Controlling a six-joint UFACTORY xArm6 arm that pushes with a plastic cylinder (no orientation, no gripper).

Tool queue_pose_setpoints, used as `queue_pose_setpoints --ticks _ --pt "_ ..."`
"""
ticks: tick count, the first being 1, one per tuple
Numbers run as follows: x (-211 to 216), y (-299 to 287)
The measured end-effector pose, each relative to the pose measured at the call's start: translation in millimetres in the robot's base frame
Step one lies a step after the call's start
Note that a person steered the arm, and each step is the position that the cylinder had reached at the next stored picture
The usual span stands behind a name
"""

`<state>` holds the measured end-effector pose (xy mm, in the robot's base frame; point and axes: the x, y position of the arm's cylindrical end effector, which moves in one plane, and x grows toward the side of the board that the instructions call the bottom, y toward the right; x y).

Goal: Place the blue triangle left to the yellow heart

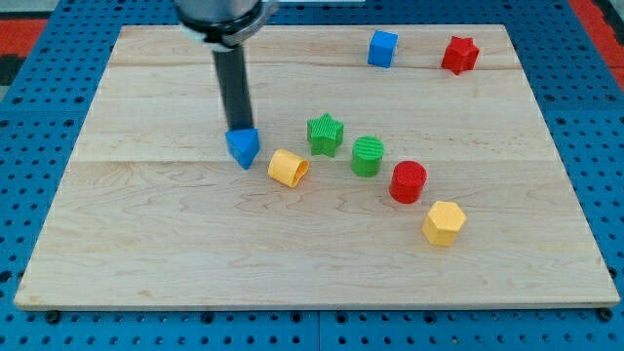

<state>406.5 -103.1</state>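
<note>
The blue triangle lies on the wooden board, left of the middle. The yellow heart lies just to its lower right, a small gap apart. My tip stands at the triangle's top edge, touching it or nearly so. The dark rod rises from there to the view's top.
A green star, a green cylinder, a red cylinder and a yellow hexagon run in a diagonal line to the right of the heart. A blue cube and a red star sit at the top right.
</note>
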Motion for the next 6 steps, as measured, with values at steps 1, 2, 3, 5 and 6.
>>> queue_pose_setpoints --ticks 1,2,3,5,6 --pt "34.7 -11.7" --pt "67.1 -18.4" --pt "95.8 -23.0" --pt "37.3 -57.5" --pt "5.4 -47.2"
